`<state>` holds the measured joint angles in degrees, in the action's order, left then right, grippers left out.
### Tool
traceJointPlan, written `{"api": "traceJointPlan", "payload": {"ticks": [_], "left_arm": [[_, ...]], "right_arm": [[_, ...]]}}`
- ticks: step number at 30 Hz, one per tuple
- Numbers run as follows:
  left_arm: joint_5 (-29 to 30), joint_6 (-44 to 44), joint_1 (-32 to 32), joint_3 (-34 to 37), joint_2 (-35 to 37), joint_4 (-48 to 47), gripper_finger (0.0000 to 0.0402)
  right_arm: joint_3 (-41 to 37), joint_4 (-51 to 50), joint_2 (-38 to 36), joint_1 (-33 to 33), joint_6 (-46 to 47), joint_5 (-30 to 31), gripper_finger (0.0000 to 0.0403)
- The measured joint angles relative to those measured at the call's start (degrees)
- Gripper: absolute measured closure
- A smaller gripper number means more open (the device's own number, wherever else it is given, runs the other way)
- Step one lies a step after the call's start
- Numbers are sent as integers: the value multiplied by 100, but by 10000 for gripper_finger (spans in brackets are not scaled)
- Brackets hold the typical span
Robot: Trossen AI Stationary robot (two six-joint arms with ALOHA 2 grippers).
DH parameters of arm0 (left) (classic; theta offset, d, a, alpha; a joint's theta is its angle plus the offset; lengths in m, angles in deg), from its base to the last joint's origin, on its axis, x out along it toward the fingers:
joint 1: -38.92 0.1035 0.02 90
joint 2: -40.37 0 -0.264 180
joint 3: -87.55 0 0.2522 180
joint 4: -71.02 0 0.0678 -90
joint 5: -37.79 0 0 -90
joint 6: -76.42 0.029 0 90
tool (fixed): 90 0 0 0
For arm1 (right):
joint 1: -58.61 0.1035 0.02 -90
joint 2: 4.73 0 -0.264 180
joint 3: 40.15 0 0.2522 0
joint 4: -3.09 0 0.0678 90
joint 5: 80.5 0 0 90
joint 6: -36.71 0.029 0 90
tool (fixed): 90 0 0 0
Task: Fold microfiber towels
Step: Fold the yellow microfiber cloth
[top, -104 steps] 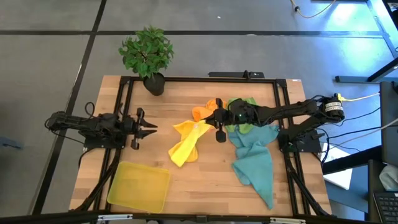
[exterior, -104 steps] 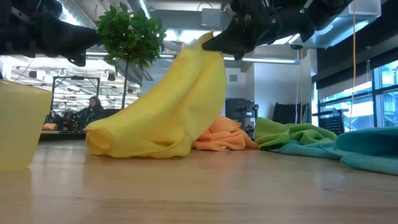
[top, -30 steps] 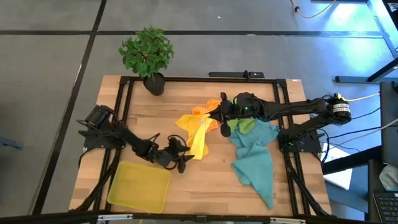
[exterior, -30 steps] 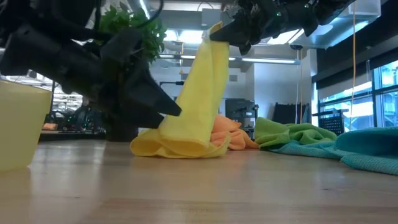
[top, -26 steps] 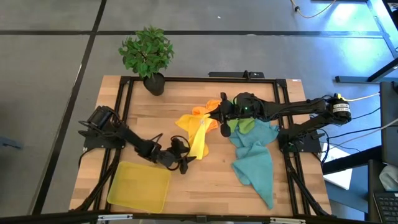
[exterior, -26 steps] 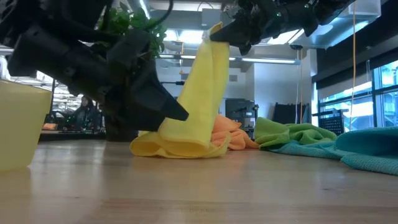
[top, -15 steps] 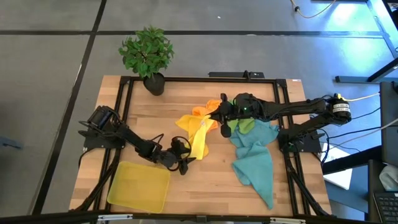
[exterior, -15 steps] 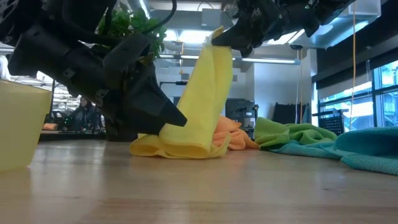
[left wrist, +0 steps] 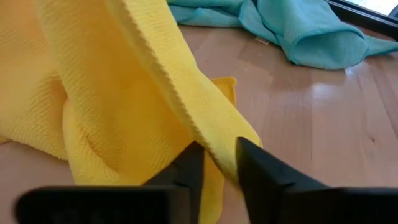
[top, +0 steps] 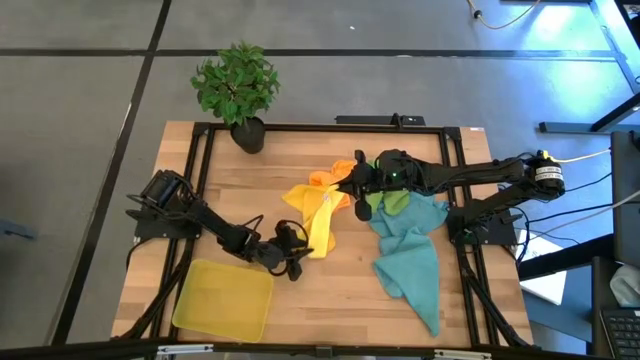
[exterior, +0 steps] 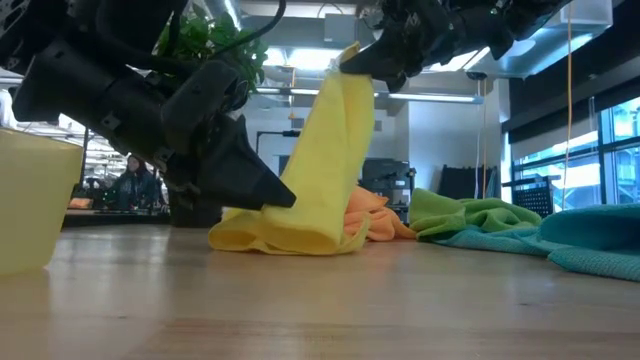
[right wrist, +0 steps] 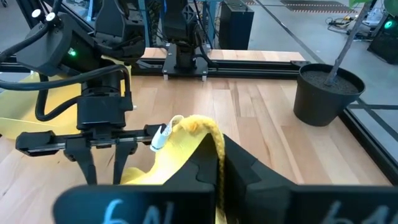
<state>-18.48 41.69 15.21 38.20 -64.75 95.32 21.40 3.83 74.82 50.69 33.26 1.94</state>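
Observation:
The yellow towel (top: 318, 222) hangs upright in the middle of the table, with its lower part bunched on the wood (exterior: 280, 235). My right gripper (top: 352, 180) is up high, shut on the towel's top. My left gripper (top: 297, 258) is low beside the heap, reaching in from the left, open around a hemmed edge. An orange towel (top: 322, 180), a green towel (top: 395, 200) and a teal towel (top: 410, 265) lie crumpled on the table behind and to the right. My left gripper has a hemmed edge (left wrist: 208, 140) of the yellow towel between its two open fingers (left wrist: 255, 168), low on the hanging part. The fingers slant down from the table's left and lie across the hem. Below the fingers the cloth rests on the table. My right gripper pinches the yellow towel's top corner (right wrist: 199, 124) between its fingers, coming nearly level from the table's right. The towel hangs below the fingers as a long straight drape (exterior: 335, 150), and its lower end lies on the table.
A rigid yellow tray (top: 225, 298) sits at the near left corner, close in front of my left arm. A potted plant (top: 238, 90) stands at the far left edge. Bare wood lies between the tray and the teal towel.
My left gripper has edged toward the yellow towel's lower part, rolled a little, and its fingers are open around the towel's hem. My right gripper keeps the top corner up. The towel hangs much as before.

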Motion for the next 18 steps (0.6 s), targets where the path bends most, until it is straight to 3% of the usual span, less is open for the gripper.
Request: {"api": "traceJointPlan", "payload": {"ticks": [4,11,18], "left_arm": [[-2,84,0,0,1,2,393],[-38,385,2,0,486,-267,400],[36,518,90,-7,1849,-2071,401]], "right_arm": [[0,-19,0,0,-1,1,397],[0,-178,-106,0,-25,-1,397],[-2,-383,-654,0,-152,-1,397]]}}
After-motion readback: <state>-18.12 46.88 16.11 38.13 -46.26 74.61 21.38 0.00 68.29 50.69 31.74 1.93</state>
